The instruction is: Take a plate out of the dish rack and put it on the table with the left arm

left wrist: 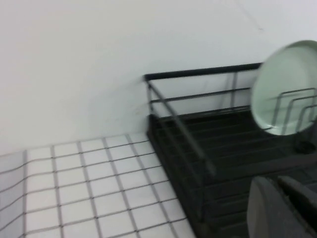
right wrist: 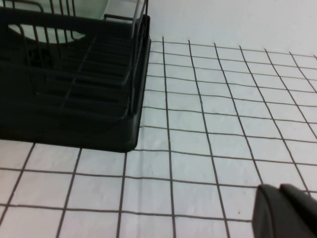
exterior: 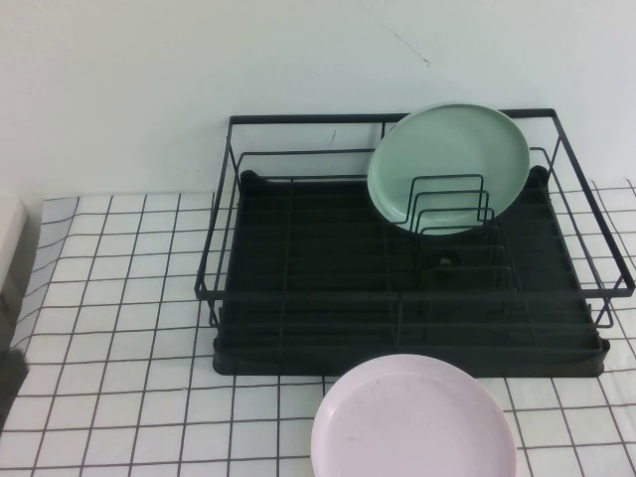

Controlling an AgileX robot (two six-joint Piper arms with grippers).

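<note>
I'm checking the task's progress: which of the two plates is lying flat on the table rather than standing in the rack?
The pale pink plate, flat on the table in front of the dish rack. The mint green plate stands tilted among the rack's dividers.

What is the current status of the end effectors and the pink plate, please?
Left end effector shut, empty, beside dish rack. Right end effector low over table. Pink plate flat on table, before rack. Mint green plate racked; nothing obstructing.

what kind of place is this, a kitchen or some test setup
Likely a staged kitchen-style test bench: a black dish rack holding a mint green plate, a pink plate lying on a grid-patterned white table, bare wall behind.
</note>
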